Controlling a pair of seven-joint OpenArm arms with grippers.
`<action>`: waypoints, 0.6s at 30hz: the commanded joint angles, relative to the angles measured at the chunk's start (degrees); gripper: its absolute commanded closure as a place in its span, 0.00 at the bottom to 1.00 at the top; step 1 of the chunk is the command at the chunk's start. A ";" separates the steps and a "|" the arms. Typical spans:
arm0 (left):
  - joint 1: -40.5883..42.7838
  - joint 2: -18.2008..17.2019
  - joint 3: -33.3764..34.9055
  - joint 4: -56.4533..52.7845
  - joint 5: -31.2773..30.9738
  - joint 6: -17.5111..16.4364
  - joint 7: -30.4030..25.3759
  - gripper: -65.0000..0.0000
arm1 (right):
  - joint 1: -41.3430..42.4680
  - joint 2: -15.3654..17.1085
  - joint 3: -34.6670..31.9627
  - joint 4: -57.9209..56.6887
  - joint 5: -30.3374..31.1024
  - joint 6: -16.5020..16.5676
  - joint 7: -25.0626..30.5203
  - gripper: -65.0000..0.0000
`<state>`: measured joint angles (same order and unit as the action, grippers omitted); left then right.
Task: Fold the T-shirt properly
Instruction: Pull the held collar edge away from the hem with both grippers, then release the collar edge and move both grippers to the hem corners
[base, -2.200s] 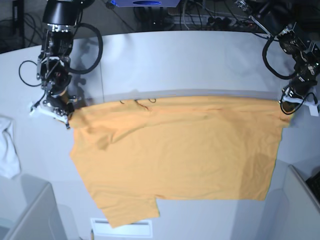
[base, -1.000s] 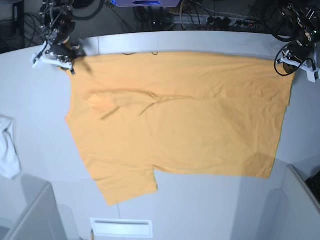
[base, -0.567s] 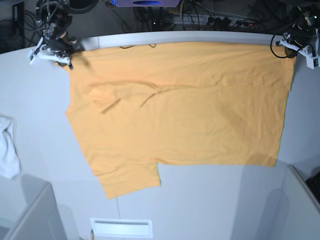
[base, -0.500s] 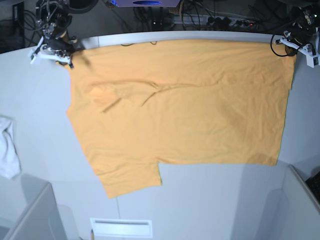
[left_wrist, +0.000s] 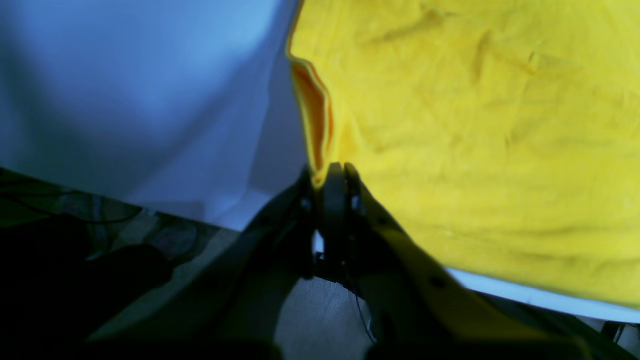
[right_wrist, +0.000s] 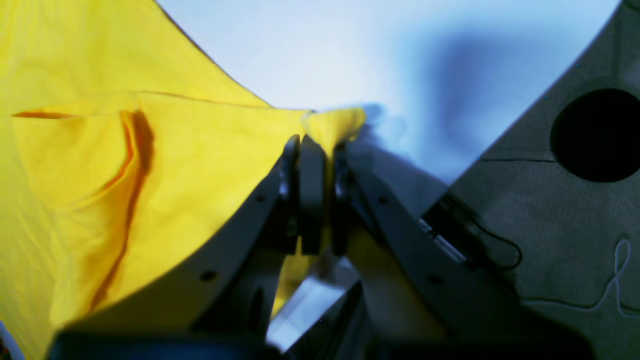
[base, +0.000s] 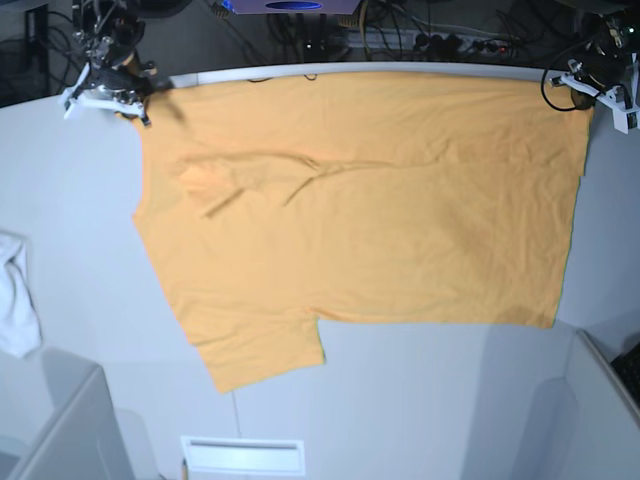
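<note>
An orange short-sleeved T-shirt (base: 370, 200) lies spread nearly flat across a pale grey table (base: 420, 400), its top edge at the table's far rim and one sleeve pointing toward the near edge. The left gripper (left_wrist: 327, 172), at the far corner on the base view's right, has its jaws pressed together on a corner of the fabric. The right gripper (right_wrist: 312, 142), at the far corner on that view's left, pinches the opposite corner. No readable writing or brand shows on the shirt. A crumpled white cloth (base: 18, 295) lies apart from the shirt, at the table's left edge in that view.
</note>
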<state>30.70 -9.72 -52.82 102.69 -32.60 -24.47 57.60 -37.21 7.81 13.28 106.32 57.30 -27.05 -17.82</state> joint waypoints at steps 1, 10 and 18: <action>0.38 -0.88 -0.59 0.91 -0.06 -0.01 -1.03 1.00 | -0.37 0.41 0.48 1.50 0.06 0.19 0.99 1.00; -1.29 -1.67 -6.66 2.23 -0.32 -0.01 -1.03 0.33 | -1.34 0.41 0.57 6.34 0.06 0.19 1.52 0.52; -11.58 -4.39 -5.78 8.29 0.03 0.07 -0.77 0.24 | 11.85 6.30 -0.14 5.81 -0.11 0.19 -3.49 0.52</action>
<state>18.94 -13.56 -58.65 110.06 -31.73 -24.08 57.58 -25.47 13.47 12.75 111.44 57.23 -27.18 -22.94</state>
